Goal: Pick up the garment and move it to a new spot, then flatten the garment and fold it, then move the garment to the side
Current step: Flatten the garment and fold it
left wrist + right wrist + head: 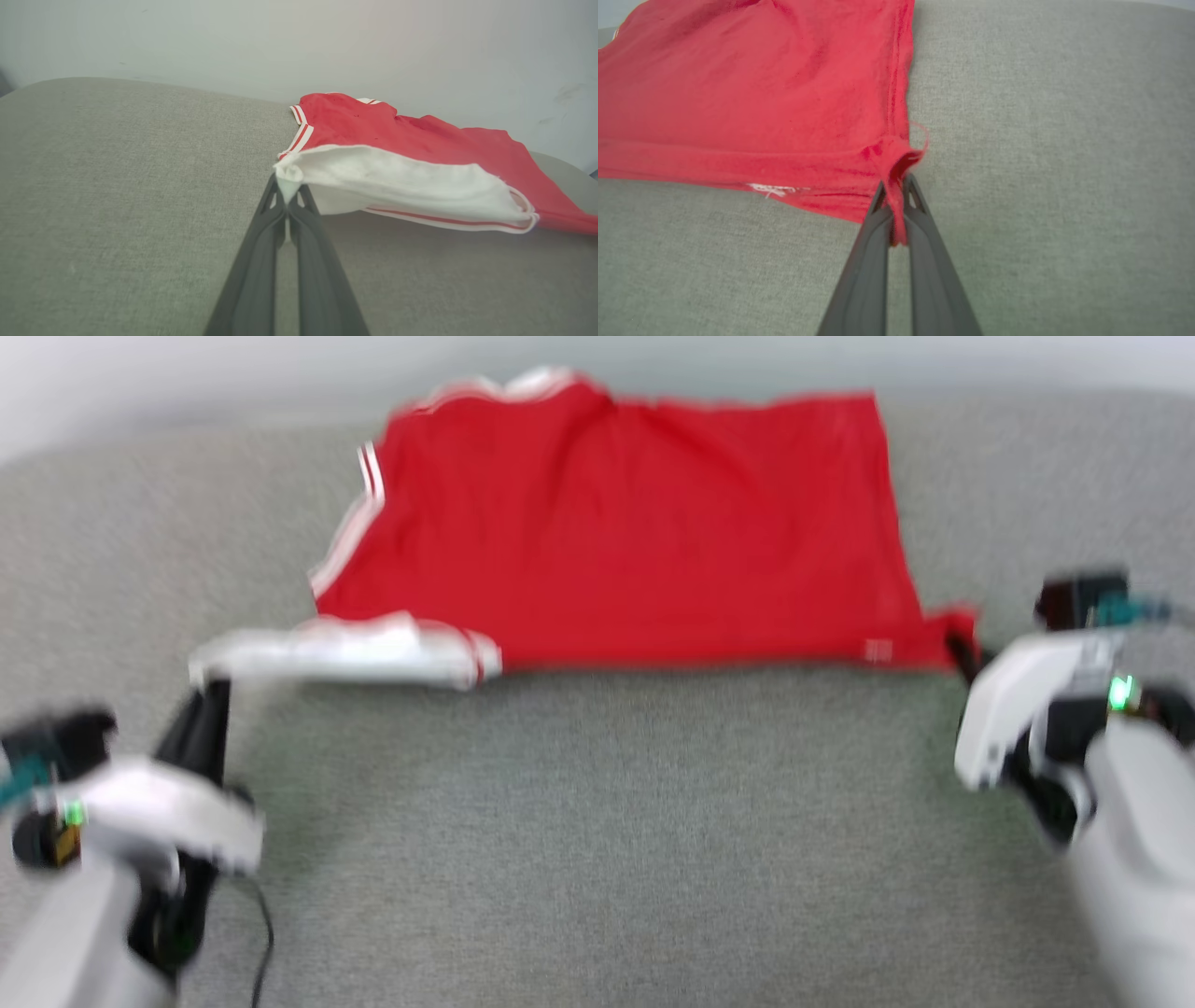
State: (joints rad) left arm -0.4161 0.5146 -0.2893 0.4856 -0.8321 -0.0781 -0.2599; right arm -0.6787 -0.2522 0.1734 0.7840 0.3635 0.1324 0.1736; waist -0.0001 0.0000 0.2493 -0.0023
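On cushion, garment (corners pinched).

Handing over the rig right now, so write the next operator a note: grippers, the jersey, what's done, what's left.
Left gripper: shut on the tip of the white sleeve.
Right gripper: shut on the near hem corner.
Red jersey: spread on the grey cushion, plain side up.
Done: laid out, mostly flat.
Left: fold, then move it aside.

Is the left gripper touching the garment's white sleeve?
Touching. In the left wrist view, the left gripper pinches the white sleeve of the garment at its tip.
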